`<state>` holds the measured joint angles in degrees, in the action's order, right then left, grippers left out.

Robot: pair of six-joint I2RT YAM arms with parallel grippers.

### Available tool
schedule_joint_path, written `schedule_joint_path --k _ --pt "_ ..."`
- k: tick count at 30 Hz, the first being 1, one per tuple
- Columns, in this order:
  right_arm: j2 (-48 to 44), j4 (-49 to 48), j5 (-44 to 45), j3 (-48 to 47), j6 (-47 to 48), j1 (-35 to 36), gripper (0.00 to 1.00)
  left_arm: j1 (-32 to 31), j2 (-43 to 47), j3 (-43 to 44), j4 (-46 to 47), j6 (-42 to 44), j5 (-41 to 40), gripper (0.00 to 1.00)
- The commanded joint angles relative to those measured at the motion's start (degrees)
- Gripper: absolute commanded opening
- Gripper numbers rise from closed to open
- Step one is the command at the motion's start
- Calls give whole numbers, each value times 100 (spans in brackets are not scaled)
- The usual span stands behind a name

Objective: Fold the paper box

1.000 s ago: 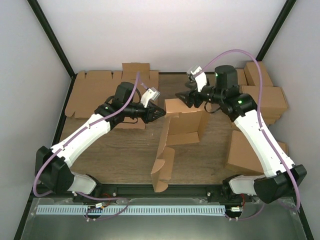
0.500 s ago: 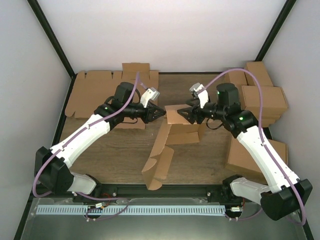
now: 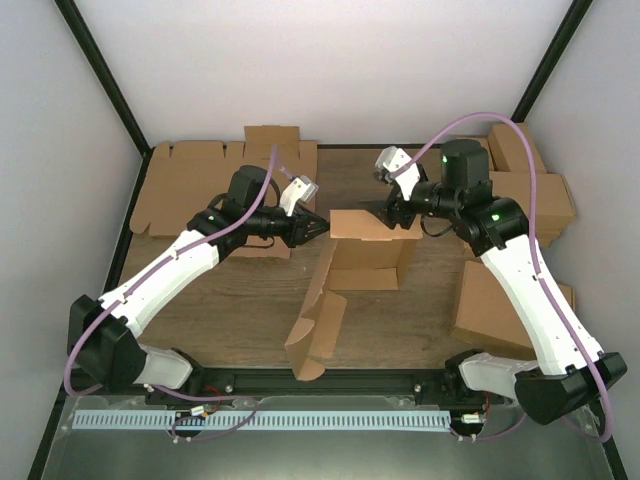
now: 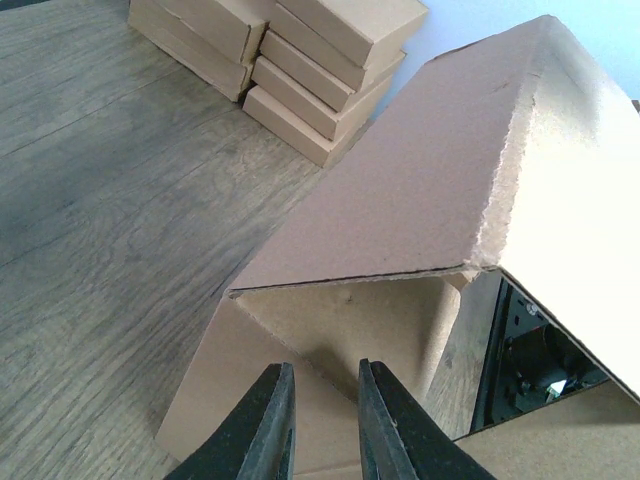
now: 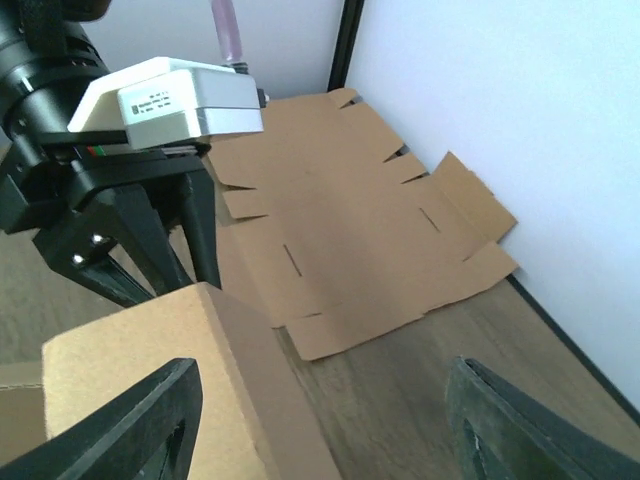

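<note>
The paper box (image 3: 365,262) stands half folded at the table's middle, with a raised back panel and a long flap (image 3: 318,335) trailing toward the near edge. My left gripper (image 3: 325,227) points at the box's left end. In the left wrist view its fingers (image 4: 325,375) keep a narrow gap with nothing between them, just short of the box's inner corner (image 4: 380,320). My right gripper (image 3: 388,212) hovers over the back panel's top edge. It is wide open (image 5: 322,372), with the panel's corner (image 5: 170,390) by its left finger.
Flat die-cut cardboard sheets (image 3: 200,185) (image 5: 350,230) lie at the back left. Stacked brown cartons (image 3: 525,190) (image 4: 300,60) sit at the back right, and another carton (image 3: 500,310) is at the right. The left arm's camera housing (image 5: 170,100) is close ahead of the right gripper.
My right gripper dipped onto the back panel, then rose back above it. The box shifted a little and its near flap swung left. The left arm stayed in place.
</note>
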<state>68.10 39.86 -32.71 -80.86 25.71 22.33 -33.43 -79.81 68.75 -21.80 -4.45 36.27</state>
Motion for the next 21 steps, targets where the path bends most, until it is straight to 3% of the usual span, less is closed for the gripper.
schedule_joint_path --k 1,8,16,21 --pt "99 613 321 -425 1041 35 69 -19 -112 -99 -230 75 -86 20" --pt "279 1366 -76 -465 1862 33 73 -23 -164 -41 -259 111 -53 20" --pt "692 1775 768 -355 2296 39 75 -23 -219 -2 -282 113 -5 20" --pt "370 1499 253 72 2458 35 82 -23 -236 -7 -272 85 -12 20"
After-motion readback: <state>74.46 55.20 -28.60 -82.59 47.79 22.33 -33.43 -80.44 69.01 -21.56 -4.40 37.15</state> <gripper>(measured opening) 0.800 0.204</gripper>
